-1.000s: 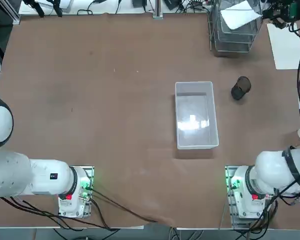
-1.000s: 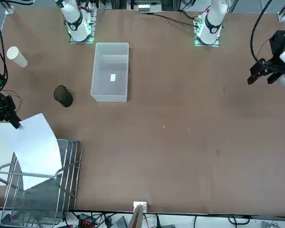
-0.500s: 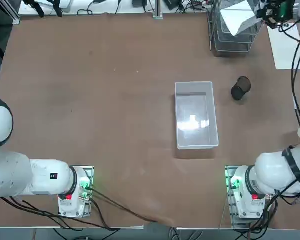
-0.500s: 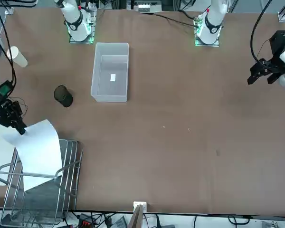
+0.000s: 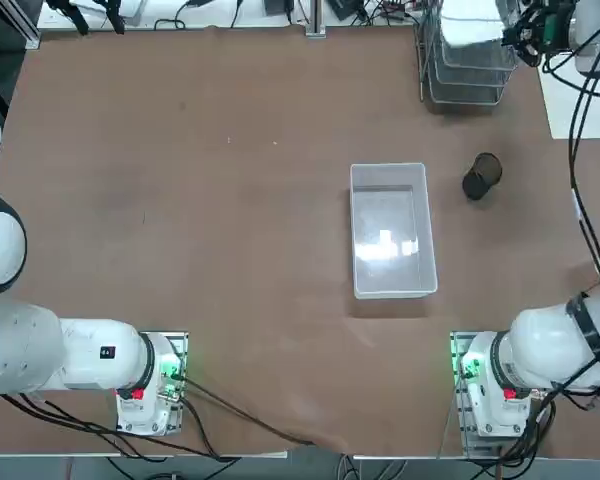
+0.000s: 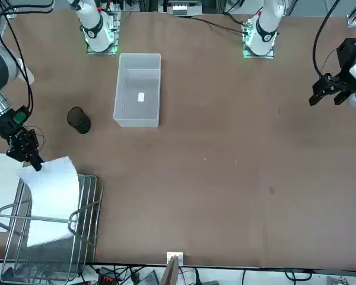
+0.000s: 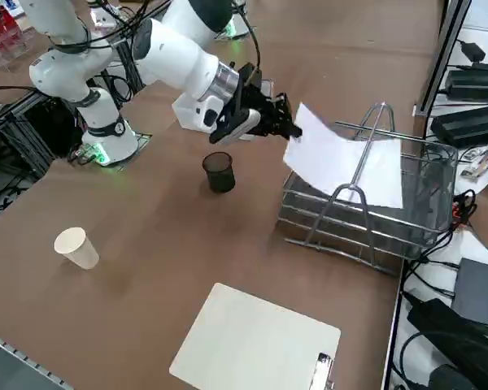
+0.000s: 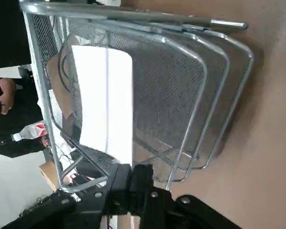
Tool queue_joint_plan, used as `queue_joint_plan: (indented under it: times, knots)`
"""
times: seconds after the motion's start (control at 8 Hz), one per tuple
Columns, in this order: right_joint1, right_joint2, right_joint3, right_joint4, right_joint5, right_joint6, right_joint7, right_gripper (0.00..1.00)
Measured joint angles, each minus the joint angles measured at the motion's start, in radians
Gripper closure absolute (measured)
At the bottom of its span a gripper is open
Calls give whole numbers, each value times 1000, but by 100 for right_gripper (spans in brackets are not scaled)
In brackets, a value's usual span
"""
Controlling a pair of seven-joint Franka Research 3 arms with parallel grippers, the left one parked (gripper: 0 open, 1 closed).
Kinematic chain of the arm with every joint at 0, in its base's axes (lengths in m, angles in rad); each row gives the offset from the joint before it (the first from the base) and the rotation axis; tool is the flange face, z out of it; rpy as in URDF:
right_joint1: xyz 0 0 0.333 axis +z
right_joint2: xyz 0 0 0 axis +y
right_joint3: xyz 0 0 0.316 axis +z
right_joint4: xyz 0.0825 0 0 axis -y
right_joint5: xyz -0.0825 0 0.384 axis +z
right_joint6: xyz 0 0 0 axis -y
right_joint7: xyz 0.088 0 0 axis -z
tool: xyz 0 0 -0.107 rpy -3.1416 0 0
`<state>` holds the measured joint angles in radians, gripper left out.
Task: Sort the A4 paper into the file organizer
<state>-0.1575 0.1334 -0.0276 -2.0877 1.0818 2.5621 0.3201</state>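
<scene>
Right gripper (image 7: 286, 127) was at the tabletop's far right corner, held above the near end of the file organizer (image 7: 374, 213). Fingers were closed on the near edge of the A4 paper (image 7: 342, 168), pinching it.

Paper: white sheet, gently curved, most of it lying over the top tray of the organizer, its gripped edge raised above the tray's open front. In the front view the sheet (image 6: 50, 199) passed beneath the organizer's wire handle, with the gripper (image 6: 31, 159) at its corner nearest the robot. From overhead the sheet (image 5: 470, 28) showed inside the rack's outline (image 5: 465, 85), gripper (image 5: 522, 30) just beside it toward the right edge.

Wrist view: mesh trays (image 8: 181, 95) stacked, paper (image 8: 105, 100) on the upper one, fingers (image 8: 128, 183) at its edge.

Elsewhere on the tabletop: a black mesh cup (image 7: 220, 172) just short of the organizer, a translucent plastic bin (image 5: 390, 230) near the middle, a paper cup (image 7: 76, 248) and a clipboard (image 7: 256, 345) with a white sheet along the right edge.
</scene>
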Motion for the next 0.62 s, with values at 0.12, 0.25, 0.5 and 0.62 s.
queue_joint_plan:
  times: [0.12,0.25,0.5,0.62]
  knots:
    - [-1,-3,-2,-8,0,1,0,98]
    - [-2,-3,-3,-13,1,4,1,98]
    - [-1,-2,-3,-19,5,35,17,98]
    - [2,2,-2,-22,5,64,34,98]
